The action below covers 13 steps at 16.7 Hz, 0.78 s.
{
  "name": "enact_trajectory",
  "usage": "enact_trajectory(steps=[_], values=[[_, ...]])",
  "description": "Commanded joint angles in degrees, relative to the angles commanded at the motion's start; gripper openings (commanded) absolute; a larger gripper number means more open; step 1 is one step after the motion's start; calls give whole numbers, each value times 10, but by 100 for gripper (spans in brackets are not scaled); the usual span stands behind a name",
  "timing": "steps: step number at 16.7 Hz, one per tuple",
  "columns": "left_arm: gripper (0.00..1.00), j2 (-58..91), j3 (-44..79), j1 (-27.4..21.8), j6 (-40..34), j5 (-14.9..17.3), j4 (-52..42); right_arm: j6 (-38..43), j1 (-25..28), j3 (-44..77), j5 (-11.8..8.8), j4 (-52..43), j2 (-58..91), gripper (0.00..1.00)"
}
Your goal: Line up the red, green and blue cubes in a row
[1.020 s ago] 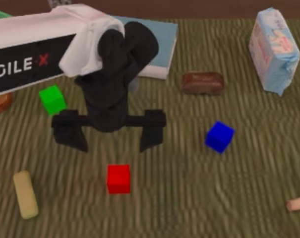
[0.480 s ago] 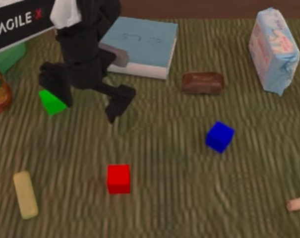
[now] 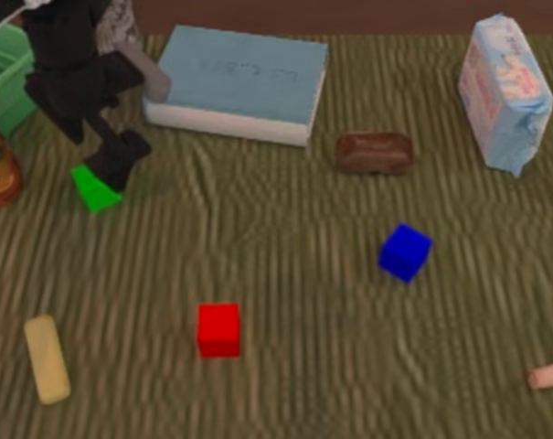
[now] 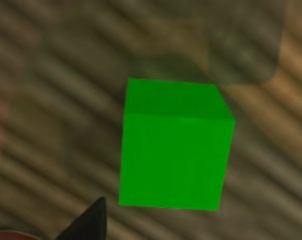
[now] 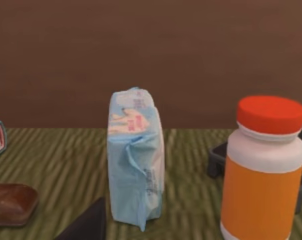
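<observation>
The green cube lies at the table's left, partly under my left gripper. That gripper hovers just above the cube, open and holding nothing. In the left wrist view the green cube fills the middle, with one dark fingertip beside its corner. The red cube sits near the front centre. The blue cube rests right of centre, turned at an angle. My right gripper is outside the top view, parked and open, facing the far right of the table.
A light blue book lies behind the green cube, and a green bin stands at the back left. Also about are a brown bar, a tissue pack, a yellowish stick and an orange bottle.
My left arm has swung from the table's middle back and to the left, ending over the green cube. None of the three cubes has moved.
</observation>
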Motion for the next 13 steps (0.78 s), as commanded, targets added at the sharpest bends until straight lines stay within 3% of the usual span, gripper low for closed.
enact_trajectory(steps=[4,13], values=[[100,15,37,31,70,2,-4,0,0,0,0,0,0,100],[100,21,1,31,71,3,39,0,0,0,0,0,0,100]])
